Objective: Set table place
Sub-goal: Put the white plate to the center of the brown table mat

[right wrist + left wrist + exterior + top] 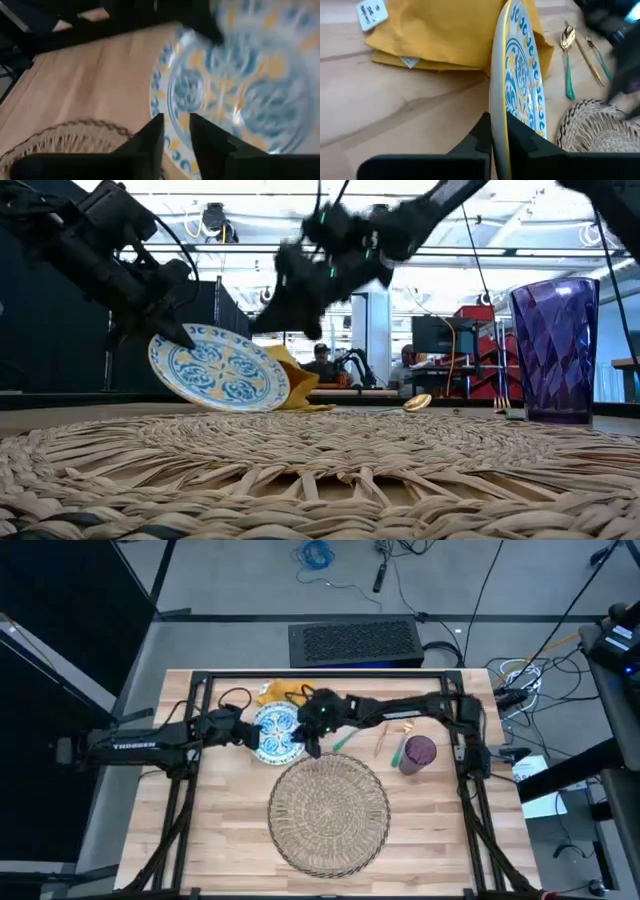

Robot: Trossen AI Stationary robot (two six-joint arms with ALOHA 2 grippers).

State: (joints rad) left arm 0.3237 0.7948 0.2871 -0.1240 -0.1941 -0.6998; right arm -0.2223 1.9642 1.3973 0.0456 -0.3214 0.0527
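tilting on edge, the plate (218, 368) faces the mat (328, 813), pinched at its rim by the left hand (498, 131).

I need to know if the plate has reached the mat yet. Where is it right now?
Not yet: in the high view the plate sits just behind the woven mat, in front of the yellow napkin, held tilted by the left gripper at its rim.

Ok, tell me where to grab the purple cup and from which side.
Take the purple cup across its faceted wall, mid-height, coming level from the side away from the cutlery. It stands upright, mouth up, so a side hold probably keeps it steady.
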